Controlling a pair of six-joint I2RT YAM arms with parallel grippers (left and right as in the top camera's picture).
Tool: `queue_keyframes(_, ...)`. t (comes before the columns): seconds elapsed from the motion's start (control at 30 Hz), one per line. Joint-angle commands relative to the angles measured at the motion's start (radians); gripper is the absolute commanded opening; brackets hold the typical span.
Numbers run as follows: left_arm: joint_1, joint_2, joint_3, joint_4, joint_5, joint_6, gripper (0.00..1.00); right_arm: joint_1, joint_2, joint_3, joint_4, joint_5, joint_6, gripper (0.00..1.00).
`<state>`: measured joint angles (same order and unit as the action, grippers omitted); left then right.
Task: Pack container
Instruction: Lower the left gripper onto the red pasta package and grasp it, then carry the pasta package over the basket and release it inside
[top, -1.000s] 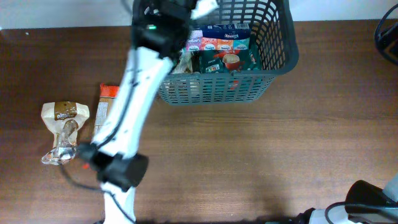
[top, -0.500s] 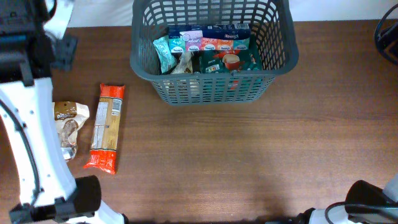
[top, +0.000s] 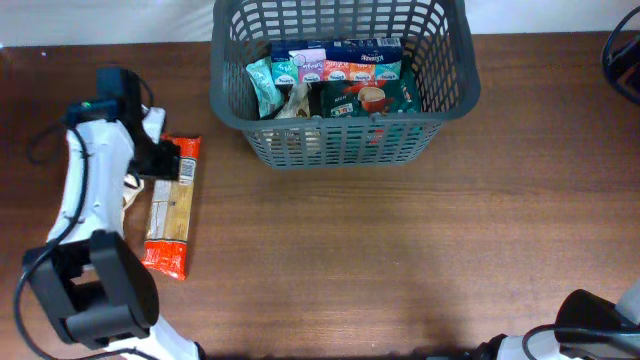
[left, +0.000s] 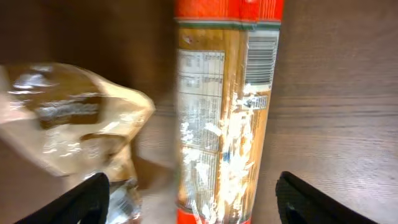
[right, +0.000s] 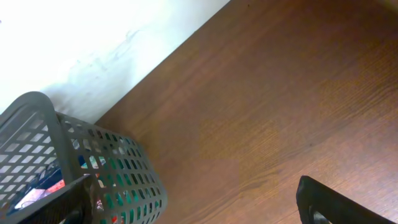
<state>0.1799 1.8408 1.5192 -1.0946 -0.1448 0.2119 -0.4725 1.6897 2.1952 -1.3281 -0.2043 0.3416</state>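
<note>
Hovering wide open over the long orange packet (left: 221, 124) at frame left, the left claw (left: 193, 190) should pinch its middle crosswise (probably light, slippery, brittle inside).

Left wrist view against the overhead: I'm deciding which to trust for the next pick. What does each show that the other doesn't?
Only the left wrist view shows the fine print on the long orange packet, and the left gripper open, a finger on each side of it. Only the overhead shows the container with packets already inside, away from that packet. Both show the long orange packet lying beside the beige bag on the wooden table.
</note>
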Motion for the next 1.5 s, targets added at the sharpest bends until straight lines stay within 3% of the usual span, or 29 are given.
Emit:
queue_keyframes(0.0,-0.001,0.003,-0.141,0.093,0.019,-0.016,0.79,0.001,0.002,0.004,0.003,-0.002,0.008,0.99)
queue_keyframes(0.17,-0.001,0.031,-0.256,0.195,0.037,0.021,0.77,0.001,0.002,0.004,0.003,-0.002,0.008,0.99)
queue_keyframes(0.27,-0.001,0.060,-0.274,0.220,0.037,0.029,0.69,0.001,0.002,0.004,0.003,-0.002,0.008,0.99)
queue_keyframes(0.4,-0.001,0.095,-0.274,0.253,0.060,0.028,0.48,0.001,0.002,0.004,0.003,-0.002,0.008,0.99)
queue_keyframes(0.53,-0.001,0.133,-0.274,0.270,0.059,0.028,0.41,0.001,0.002,0.004,0.003,-0.002,0.008,0.99)
queue_keyframes(0.6,-0.001,0.145,-0.274,0.270,0.059,0.028,0.30,0.001,0.002,0.004,0.003,-0.002,0.008,0.99)
queue_keyframes(0.7,-0.001,0.145,-0.272,0.260,0.059,0.028,0.03,0.001,0.002,0.004,0.003,-0.002,0.008,0.99)
queue_keyframes(0.9,-0.001,0.141,-0.236,0.194,0.057,0.028,0.02,0.001,0.002,0.004,0.003,-0.002,0.008,0.99)
queue_keyframes(1.03,-0.001,0.124,-0.110,0.079,0.026,0.028,0.02,0.001,0.002,0.004,0.003,-0.002,0.008,0.99)
queue_keyframes(1.23,-0.004,0.038,0.275,-0.105,0.009,0.028,0.02,0.001,0.002,0.004,0.003,-0.002,0.008,0.99)
queue_keyframes(1.33,-0.008,-0.006,0.450,-0.130,0.009,0.030,0.02,0.001,0.002,0.004,0.003,-0.002,0.008,0.99)
queue_keyframes(1.47,-0.035,-0.074,0.659,-0.116,0.010,0.130,0.02,0.001,0.002,0.004,0.003,-0.002,0.008,0.99)
